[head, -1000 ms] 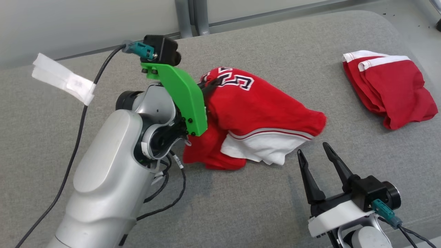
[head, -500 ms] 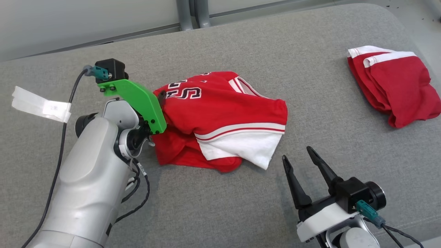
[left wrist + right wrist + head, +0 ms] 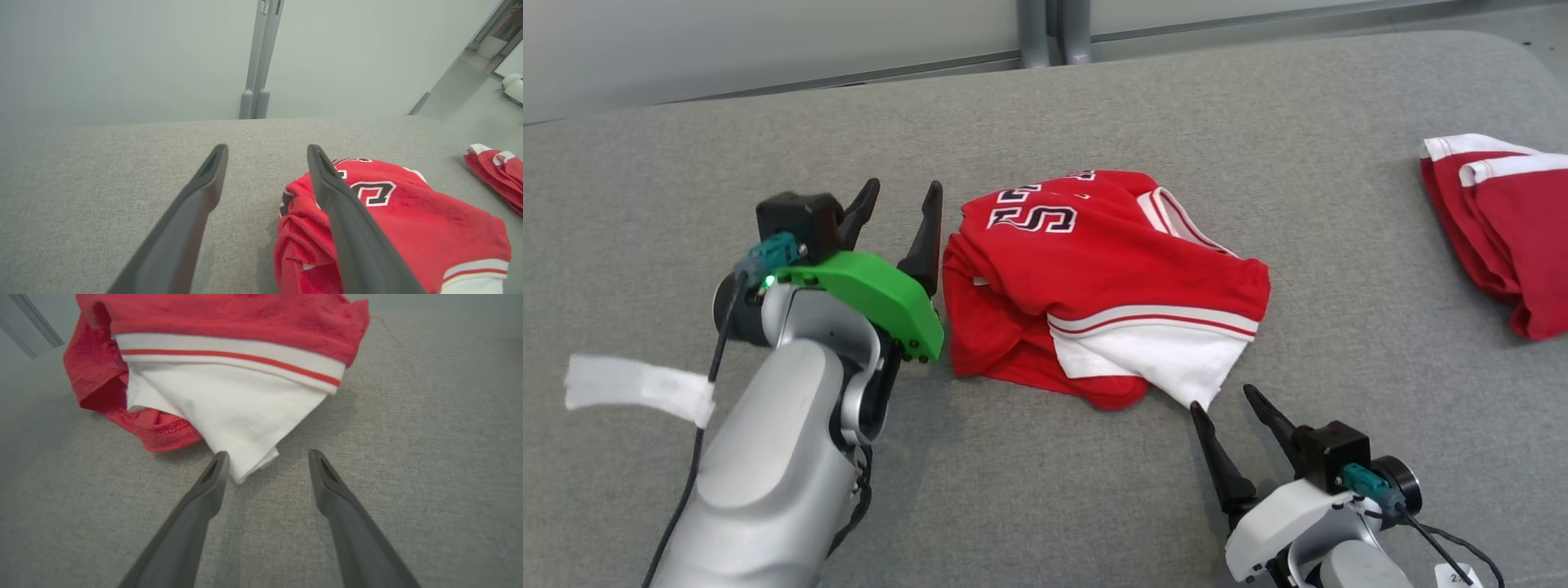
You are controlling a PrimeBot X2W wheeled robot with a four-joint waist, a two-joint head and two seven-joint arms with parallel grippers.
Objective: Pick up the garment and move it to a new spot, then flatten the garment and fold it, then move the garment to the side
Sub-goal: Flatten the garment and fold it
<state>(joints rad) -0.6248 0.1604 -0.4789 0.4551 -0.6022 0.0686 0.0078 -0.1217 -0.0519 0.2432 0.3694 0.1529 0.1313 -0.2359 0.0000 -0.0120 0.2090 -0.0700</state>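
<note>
Your left gripper [image 3: 904,188] stood open, its 2 dark fingers spread with nothing between them, just beside the left edge of the garment [image 3: 1094,261]. In your left wrist view the right-hand finger crossed in front of the red cloth, and I could not tell whether it touched.

Your right gripper [image 3: 1221,398] was open too and empty, low at the near side, fingers pointing up at the garment's white corner. In your right wrist view that corner lay right at the tip of 1 finger; contact was not clear.

The garment was a red jersey with white, dark-edged lettering, a white band carrying 1 red stripe, and a white panel poking out beneath. It lay bunched and unfolded on the grey padded surface [image 3: 1094,106], between your 2 grippers.

A second red garment [image 3: 1503,237] with white trim sat well apart at the right edge.
</note>
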